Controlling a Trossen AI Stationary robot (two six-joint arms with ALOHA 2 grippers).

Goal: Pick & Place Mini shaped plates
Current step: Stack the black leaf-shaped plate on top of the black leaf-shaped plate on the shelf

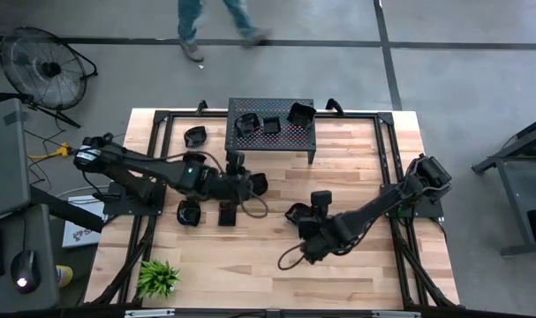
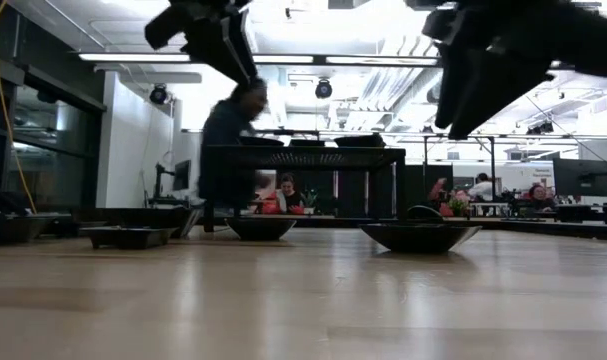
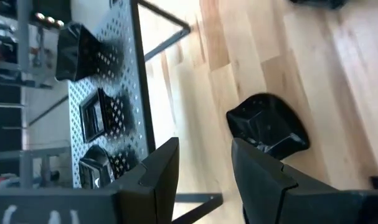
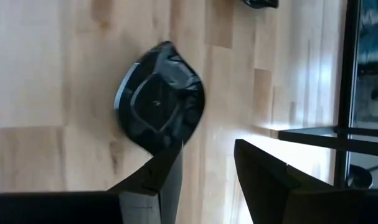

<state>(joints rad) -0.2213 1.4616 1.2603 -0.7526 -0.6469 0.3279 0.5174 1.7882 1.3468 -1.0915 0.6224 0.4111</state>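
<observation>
Left gripper (image 1: 246,183), near table centre, jaws parted with nothing between them; a lobed plate (image 3: 268,126) lies on the wood just beyond its fingertips (image 3: 258,171). Right gripper (image 1: 308,215), at about four o'clock from the left, jaws likewise apart and empty, a rounded plate (image 4: 159,96) just beside one finger. At twelve o'clock stands the perforated stand (image 1: 269,139), bearing three plates (image 1: 269,121). Further plates (image 1: 190,213) rest at the left arm's six o'clock; another plate (image 1: 194,136) at nine o'clock of the stand.
</observation>
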